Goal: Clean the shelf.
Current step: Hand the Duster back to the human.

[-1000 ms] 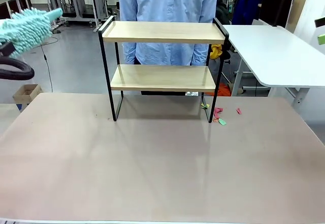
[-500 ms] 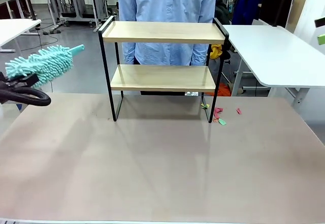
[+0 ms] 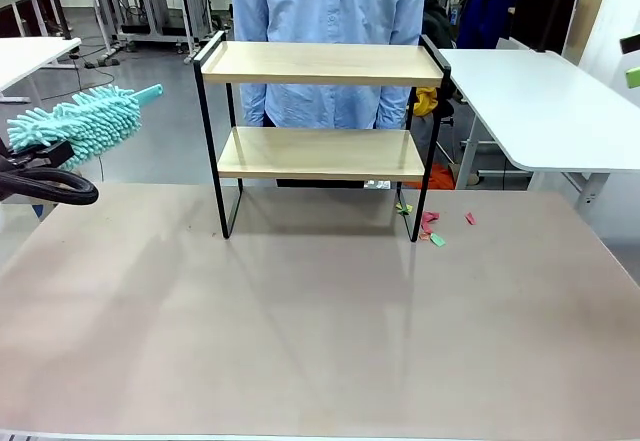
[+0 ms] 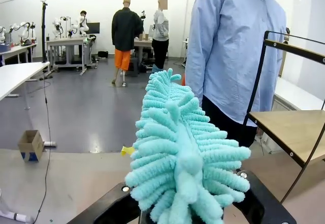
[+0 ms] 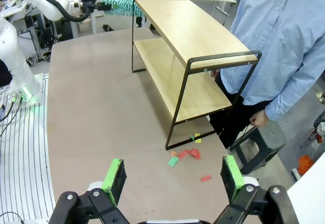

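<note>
The shelf, two light wooden boards in a thin black frame, stands at the table's far side; its boards are bare. It also appears in the right wrist view as the shelf. My left gripper is shut on a fluffy teal duster, held in the air left of the shelf and apart from it, tip pointing at the upper board. In the left wrist view the duster rises between my black fingers. My right gripper hangs open above the table, nothing between its green pads.
Small coloured paper scraps lie on the table by the shelf's right leg, seen too as scraps. A person in a light blue shirt stands right behind the shelf. A white table stands at the right.
The duster came down from the upper left corner and moved right toward the shelf, then tilted up slightly. Shelf and scraps have not moved.
</note>
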Controlling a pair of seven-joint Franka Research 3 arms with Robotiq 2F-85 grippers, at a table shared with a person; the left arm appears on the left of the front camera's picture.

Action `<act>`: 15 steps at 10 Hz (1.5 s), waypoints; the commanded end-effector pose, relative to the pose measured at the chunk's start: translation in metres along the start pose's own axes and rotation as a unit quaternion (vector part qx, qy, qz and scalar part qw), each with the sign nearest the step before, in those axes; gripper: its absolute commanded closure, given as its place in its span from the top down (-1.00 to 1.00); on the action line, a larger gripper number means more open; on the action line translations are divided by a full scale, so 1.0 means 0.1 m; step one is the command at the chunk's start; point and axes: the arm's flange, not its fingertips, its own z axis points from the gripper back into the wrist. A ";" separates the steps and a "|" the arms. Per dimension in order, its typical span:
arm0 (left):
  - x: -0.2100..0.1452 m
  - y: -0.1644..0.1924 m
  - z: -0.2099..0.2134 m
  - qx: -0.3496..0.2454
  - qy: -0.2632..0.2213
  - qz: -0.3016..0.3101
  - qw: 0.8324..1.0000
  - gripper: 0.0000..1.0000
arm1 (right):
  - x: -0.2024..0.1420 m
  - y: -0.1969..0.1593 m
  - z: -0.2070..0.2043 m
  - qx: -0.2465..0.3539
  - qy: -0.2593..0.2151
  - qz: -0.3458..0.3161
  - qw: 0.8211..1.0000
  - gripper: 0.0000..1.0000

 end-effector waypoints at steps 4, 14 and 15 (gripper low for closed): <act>0.03 -0.01 0.01 0.000 -0.004 0.005 1.000 -0.67 | 0.00 -0.02 0.01 0.000 -0.009 0.011 1.000 1.00; 0.03 -0.01 0.01 0.000 -0.004 0.005 1.000 -0.67 | 0.00 -0.02 0.01 0.000 -0.009 0.011 1.000 1.00; 0.03 -0.01 0.01 0.000 -0.004 0.005 1.000 -0.67 | 0.00 -0.02 0.01 0.000 -0.009 0.011 1.000 1.00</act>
